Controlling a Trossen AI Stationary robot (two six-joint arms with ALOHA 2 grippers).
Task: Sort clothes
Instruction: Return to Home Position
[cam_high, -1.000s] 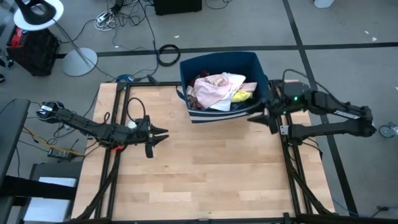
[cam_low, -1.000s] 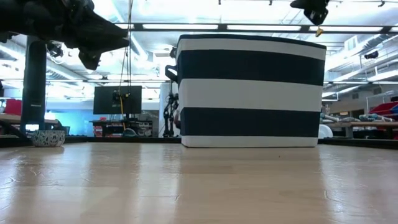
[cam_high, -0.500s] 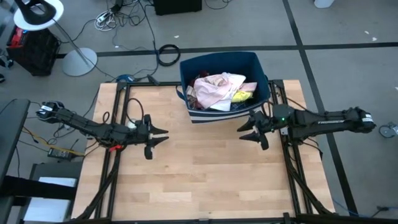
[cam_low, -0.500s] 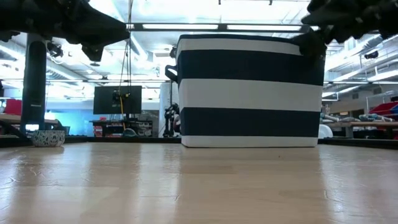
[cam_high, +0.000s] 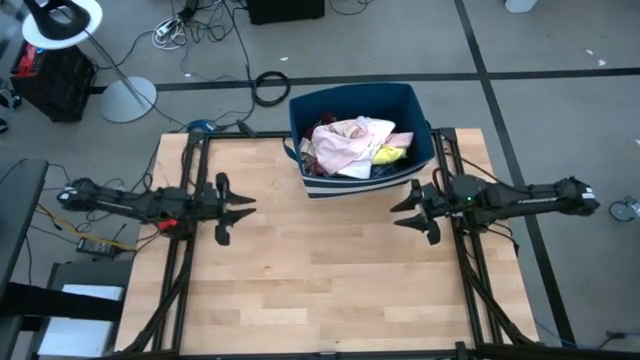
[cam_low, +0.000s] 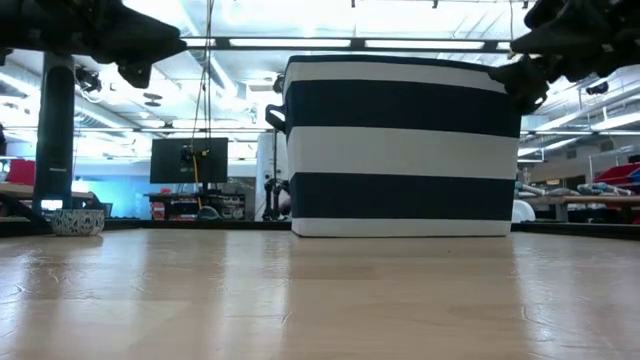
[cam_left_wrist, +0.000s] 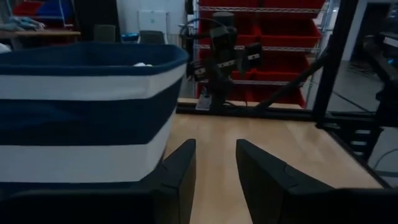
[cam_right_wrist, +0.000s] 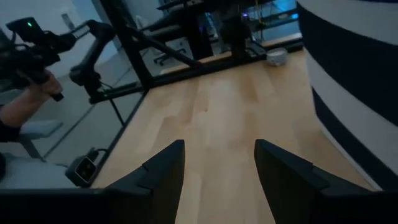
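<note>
The clothes (cam_high: 352, 146), a heap of pale pink, white and bright yellow garments, lie inside the navy bin with white stripes (cam_high: 362, 185) at the table's far edge; the bin also shows in the low view (cam_low: 400, 145). My left gripper (cam_high: 245, 208) is open and empty above the table's left part, fingers pointing toward the right. My right gripper (cam_high: 400, 207) is open and empty just in front of the bin's near right corner, fingers pointing toward the left. Both hover clear of the table.
The wooden table top (cam_high: 320, 280) lies bare between and in front of the grippers. The bin's striped wall fills part of the left wrist view (cam_left_wrist: 81, 124). A person's hand (cam_right_wrist: 37, 78) shows beyond the table in the right wrist view.
My right gripper has swung down by the bin's near right corner and slightly toward the table's near edge. My left gripper has drawn back toward the table's left edge and a little toward the far edge.
</note>
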